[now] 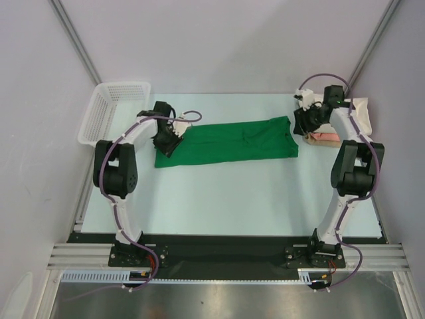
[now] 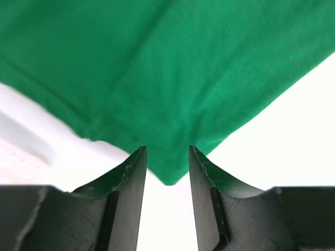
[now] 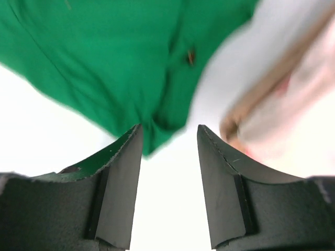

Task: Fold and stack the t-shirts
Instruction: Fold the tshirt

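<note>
The bright green t-shirt [image 1: 229, 141] lies flat as a long folded strip across the table's far half. My left gripper [image 1: 166, 143] is open over its left end; in the left wrist view [image 2: 167, 151] a corner of the green cloth [image 2: 172, 78] lies between the open fingers, not gripped. My right gripper [image 1: 304, 123] is open just right of the shirt's right end; in the right wrist view [image 3: 168, 133] the green corner [image 3: 115, 57] lies just ahead of the left finger. The folded cream shirt [image 1: 358, 113] and the salmon-pink one [image 1: 327, 137] are stacked at the far right, partly hidden by the right arm.
A white plastic mesh basket [image 1: 109, 109] stands at the far left edge of the table [image 1: 232, 199]. Grey enclosure walls rise on both sides and behind. The arm bases sit on the black rail at the near edge.
</note>
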Controlling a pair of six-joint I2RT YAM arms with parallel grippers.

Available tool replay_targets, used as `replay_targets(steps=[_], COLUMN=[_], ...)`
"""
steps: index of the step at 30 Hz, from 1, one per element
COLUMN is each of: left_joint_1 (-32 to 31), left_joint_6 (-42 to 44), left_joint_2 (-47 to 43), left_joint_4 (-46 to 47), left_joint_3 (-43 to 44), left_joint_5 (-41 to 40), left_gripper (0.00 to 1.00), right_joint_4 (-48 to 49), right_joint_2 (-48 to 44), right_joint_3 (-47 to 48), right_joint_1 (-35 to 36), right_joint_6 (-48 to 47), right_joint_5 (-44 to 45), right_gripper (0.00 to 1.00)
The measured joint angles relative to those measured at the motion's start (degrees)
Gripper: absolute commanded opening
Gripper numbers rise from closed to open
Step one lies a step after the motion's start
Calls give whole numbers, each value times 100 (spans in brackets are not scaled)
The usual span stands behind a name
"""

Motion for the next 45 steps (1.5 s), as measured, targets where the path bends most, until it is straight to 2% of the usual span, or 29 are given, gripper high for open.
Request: replay_targets(steps=[3, 7, 12, 32, 35, 38, 41, 42, 45], left_joint_1=[0, 0, 0, -24, -33, -39, -39, -39, -44], left_joint_6=[4, -4, -13, -13, -13, -13, -13, -11, -11], left_joint_2=[90, 295, 457, 549, 551, 551, 551, 553, 557], left_joint_4=[-9, 17, 57, -57, -57, -57, -59, -59, -59], left_joint_3=[-186, -214, -208, -87, -87, -87, -85, -87, -85], left_joint_5=[-4, -15, -26, -151, -170, -177, -177, -179, -186], left_gripper=[42, 42, 41, 40, 40, 40, 40, 40, 39], right_joint_4=[-544, -1528, -2079, -2214, -2203, -2210, -2205, -2205, -2218], right_joint_2=[28, 332, 699, 1340, 1416, 1504, 1565, 1565, 1567], right_joint_3=[13, 352, 450, 505, 518, 612, 719, 730, 769], right_joint_1=[-345, -474, -581, -629, -597, -577, -560, -557, -555], right_joint_6=[-354, -918, -1290, -1561, -1574, -1576, -1580, -1576, -1589], right_joint_5=[-192, -544, -697, -758, -758, -787, -828, -839, -855], right_gripper=[51, 52, 53, 51, 41, 39, 29, 19, 2])
